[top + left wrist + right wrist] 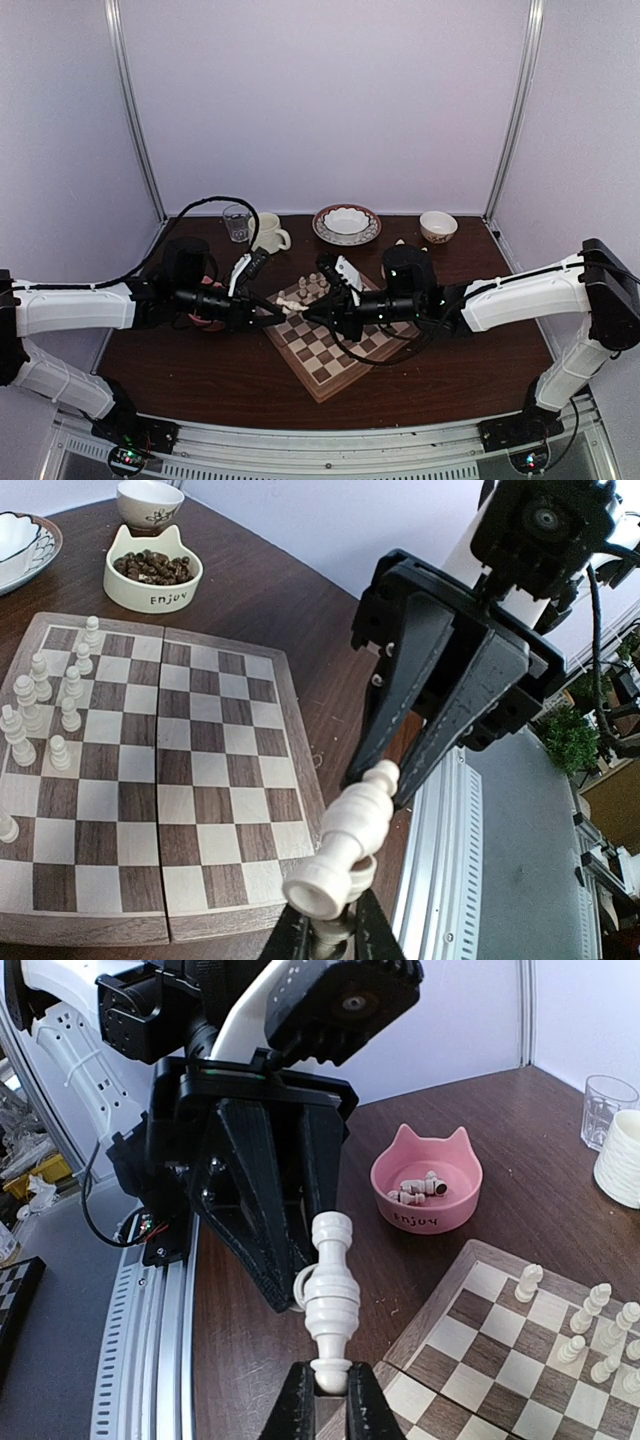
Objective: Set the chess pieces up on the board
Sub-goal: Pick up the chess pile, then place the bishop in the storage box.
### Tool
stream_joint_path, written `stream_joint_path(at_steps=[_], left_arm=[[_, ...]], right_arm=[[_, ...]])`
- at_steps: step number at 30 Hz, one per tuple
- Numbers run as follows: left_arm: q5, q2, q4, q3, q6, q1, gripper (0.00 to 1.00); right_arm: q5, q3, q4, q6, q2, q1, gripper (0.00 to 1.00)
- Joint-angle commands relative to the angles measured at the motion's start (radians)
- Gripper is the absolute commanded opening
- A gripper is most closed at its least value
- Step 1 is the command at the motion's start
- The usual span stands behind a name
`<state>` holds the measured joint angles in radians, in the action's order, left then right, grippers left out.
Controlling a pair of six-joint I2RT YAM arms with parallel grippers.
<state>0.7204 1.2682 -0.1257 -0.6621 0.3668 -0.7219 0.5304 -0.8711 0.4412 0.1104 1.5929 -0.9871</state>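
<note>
Both grippers meet above the board's (330, 352) left corner. My right gripper (332, 1378) is shut on the top knob of a tall cream chess piece (332, 1295). That piece (352, 830) points base-first toward my left gripper (330, 928). The left gripper is shut on a cream piece, of which only a ring-shaped part (304, 1286) shows at its fingertips. Whether the left fingers also touch the tall piece I cannot tell. Several cream chess pieces (60, 710) stand on the board's (200, 780) far squares.
A pink cat-ear bowl (425, 1195) with several cream pieces sits left of the board. A white cat-ear bowl (153, 570) holds dark pieces. At the back stand a glass (237, 222), a mug (268, 232), a plate with a bowl (346, 224) and a small bowl (438, 226).
</note>
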Motion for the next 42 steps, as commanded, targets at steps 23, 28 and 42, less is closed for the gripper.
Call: stream_joint_path(at_steps=[23,28,42], left_arm=[[-0.136,-0.096,-0.013,0.011,-0.033,-0.007,0.03],[-0.178,-0.107,0.000,0.013,-0.030,-0.007,0.03],[-0.783,-0.175,0.251,0.024,0.103,0.075,0.00]], right_arm=[[-0.009,-0.070,-0.092,-0.023,0.039,0.010,0.00],[-0.020,-0.068,-0.097,-0.024,0.030,0.011,0.00],[-0.073,-0.081,-0.129,-0.025,0.038,0.010,0.00]])
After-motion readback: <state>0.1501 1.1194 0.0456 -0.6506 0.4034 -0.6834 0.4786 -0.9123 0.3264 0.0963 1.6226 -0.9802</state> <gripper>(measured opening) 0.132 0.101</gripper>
